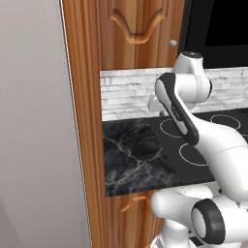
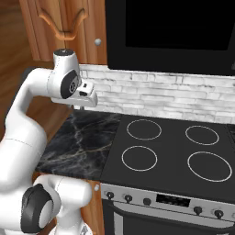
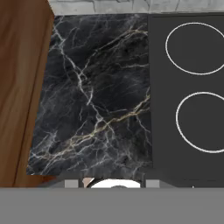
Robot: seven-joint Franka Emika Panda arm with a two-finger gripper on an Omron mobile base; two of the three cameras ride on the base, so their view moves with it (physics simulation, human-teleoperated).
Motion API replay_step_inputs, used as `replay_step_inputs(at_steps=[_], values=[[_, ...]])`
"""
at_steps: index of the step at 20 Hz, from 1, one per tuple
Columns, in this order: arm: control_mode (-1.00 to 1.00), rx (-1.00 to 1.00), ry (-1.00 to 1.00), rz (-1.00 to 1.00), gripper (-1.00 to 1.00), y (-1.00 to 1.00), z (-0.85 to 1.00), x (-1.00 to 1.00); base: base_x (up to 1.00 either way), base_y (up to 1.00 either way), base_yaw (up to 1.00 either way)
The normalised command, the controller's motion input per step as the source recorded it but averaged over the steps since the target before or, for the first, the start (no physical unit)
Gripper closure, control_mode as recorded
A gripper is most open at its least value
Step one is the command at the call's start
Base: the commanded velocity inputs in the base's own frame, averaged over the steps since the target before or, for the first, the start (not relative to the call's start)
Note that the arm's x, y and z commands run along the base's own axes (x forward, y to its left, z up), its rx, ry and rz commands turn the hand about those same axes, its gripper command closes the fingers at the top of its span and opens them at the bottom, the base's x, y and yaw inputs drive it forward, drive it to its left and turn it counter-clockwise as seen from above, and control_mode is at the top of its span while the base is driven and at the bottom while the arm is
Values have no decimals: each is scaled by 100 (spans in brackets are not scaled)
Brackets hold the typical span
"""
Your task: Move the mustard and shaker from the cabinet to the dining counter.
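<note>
Above the short counter: the cabinet (image 1: 138,34) hangs shut, its arched door and round silver knob (image 1: 173,43) facing the robot; the knob sits at the door's lower right corner, next to the black panel (image 2: 170,27) over the stove.
Mustard and shaker: neither can be seen; judging by the task, both are behind that closed door.
Counter below: a short slab of black marble (image 3: 96,96) with pale veins, bare, with a wooden side panel (image 3: 19,87) on one side and the stove top (image 2: 170,147) with its white rings on the other.
Arm: folded up high, its wrist level with the brick wall (image 2: 174,96), below the knob; the hand camera looks straight down on the marble.
Claw: its two tips show at the bottom of the hand view, spread wide apart.
Step in hand: opening the door, by my reading.
How to do it well: raise and turn the hand toward the knob, keep the fingers spread, close squarely on the knob, then pull along the door's swing rather than straight back.
</note>
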Motion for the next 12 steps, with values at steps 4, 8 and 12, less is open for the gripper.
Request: replay_step_inputs(at_steps=[4, 8, 12], values=[[-100, 0, 0, -1, -100, -16, 0, 5, 0, 0, 0], [-100, 7, -17, -32, -100, -10, -3, 19, 0, 0, 0], [-100, 20, -42, -51, -100, -9, 13, 13, 0, 0, 0]])
